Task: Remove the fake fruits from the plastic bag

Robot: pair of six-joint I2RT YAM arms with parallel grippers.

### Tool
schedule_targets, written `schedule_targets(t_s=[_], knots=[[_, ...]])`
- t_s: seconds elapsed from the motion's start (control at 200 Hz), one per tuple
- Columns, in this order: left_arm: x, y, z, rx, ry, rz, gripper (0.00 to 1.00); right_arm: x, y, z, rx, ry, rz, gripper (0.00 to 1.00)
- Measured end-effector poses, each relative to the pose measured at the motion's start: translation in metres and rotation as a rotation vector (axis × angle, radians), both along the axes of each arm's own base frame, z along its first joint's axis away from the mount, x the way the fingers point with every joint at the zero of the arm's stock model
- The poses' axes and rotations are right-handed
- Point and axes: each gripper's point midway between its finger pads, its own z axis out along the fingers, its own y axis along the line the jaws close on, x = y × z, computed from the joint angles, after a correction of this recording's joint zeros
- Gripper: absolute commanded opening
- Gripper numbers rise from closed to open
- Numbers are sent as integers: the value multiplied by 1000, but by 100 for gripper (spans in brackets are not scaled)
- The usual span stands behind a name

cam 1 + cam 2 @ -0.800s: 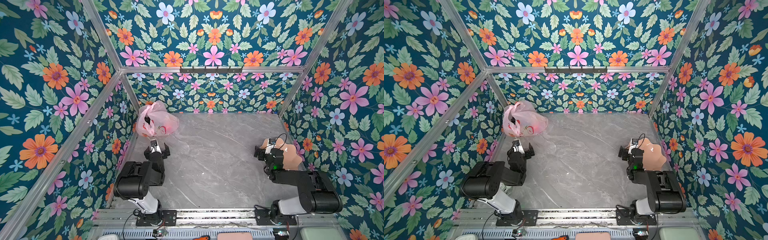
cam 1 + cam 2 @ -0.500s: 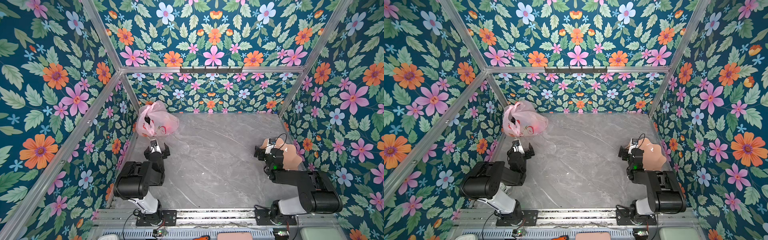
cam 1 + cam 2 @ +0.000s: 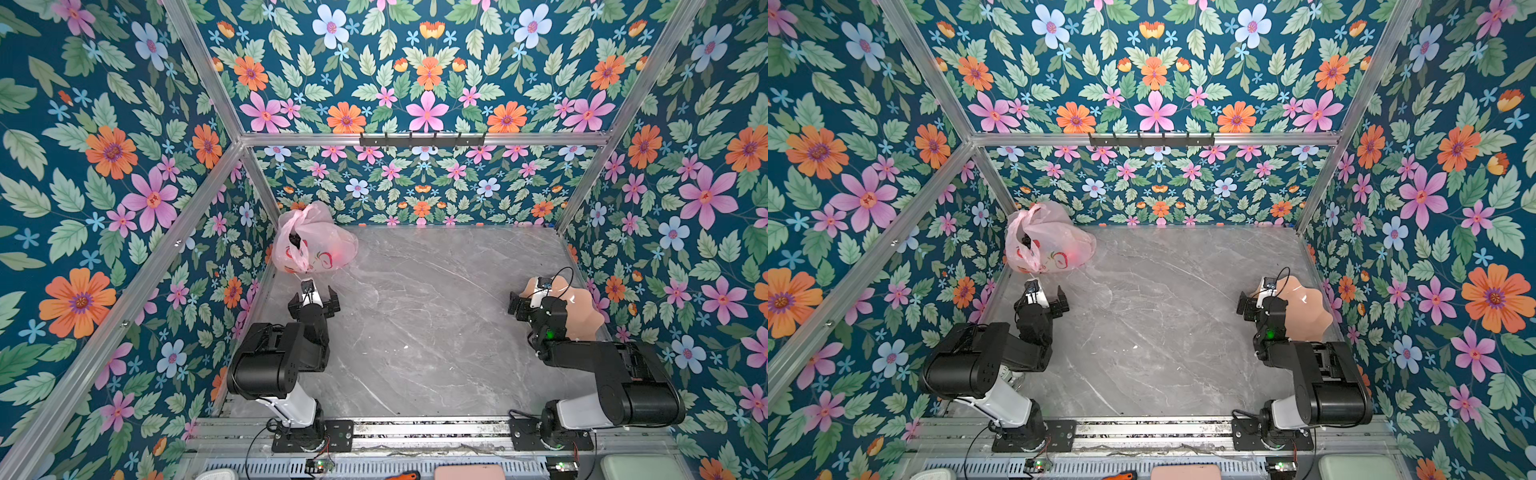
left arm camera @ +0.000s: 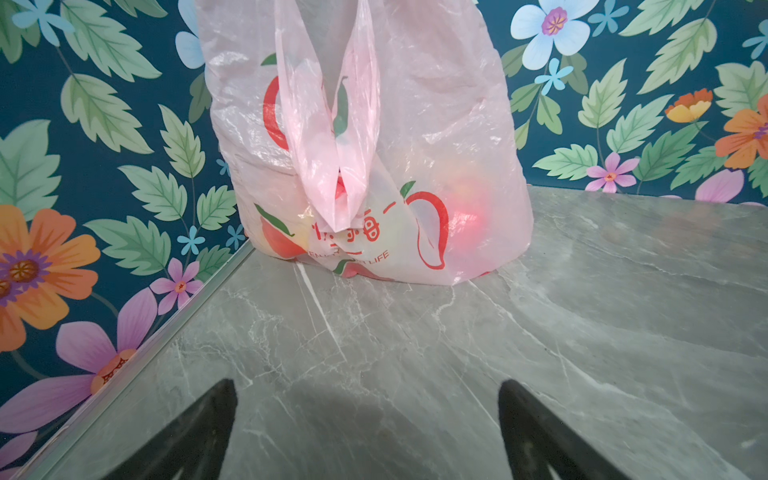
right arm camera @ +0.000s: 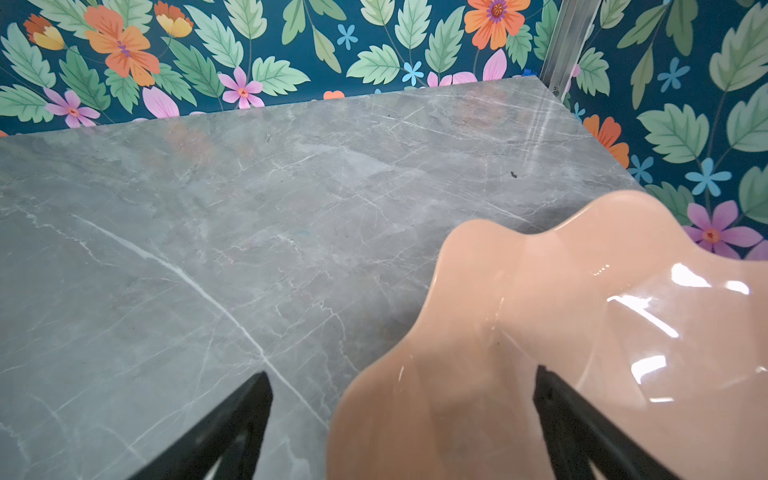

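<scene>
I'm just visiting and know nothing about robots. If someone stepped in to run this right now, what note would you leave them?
Left pincer: open, holding nothing, low over the table just short of the plastic bag.
Right pincer: open, holding nothing, by the left edge of the peach bowl.
Plastic bag: stands in the far left corner, handles flopped over; a red fruit shows through it.
Done: nothing; no fruit is out on the table.
Left: open the bag and take every fruit out.
</scene>
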Motion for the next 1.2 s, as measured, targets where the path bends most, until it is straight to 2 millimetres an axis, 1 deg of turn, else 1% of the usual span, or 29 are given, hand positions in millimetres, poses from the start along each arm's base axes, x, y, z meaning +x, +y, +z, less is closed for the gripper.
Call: schedule_targets(t_s=[0.29,0.37,0.455,0.57,0.7,0.815,0.955,1.02,1.11,1.2], knots=[[0,0,0,0,0,0,100,0,0,0,0,1,2,99],[-1,0,0,0,0,0,100,-1,4,2,-1,-2,26,99],[-5,-1,1,-1,-4,-7,100,-2,11,9,0,-23,59,99],[-11,-5,16,1,-45,-27,100,-4,16,24,-4,-62,79,99],[-18,-6,42,0,-102,-27,100,-12,16,38,-14,-90,84,99],[-26,-5,68,-23,-160,-8,100,-19,17,63,-7,-130,82,99],[-36,-2,94,-127,-221,15,100,-31,19,96,49,-192,78,99],[-37,-1,110,-197,-245,23,100,-38,19,117,99,-223,61,99],[-40,1,131,-310,-269,42,100,-50,12,145,203,-253,-6,99],[-44,5,144,-410,-271,84,100,-63,8,165,291,-255,-54,99]])
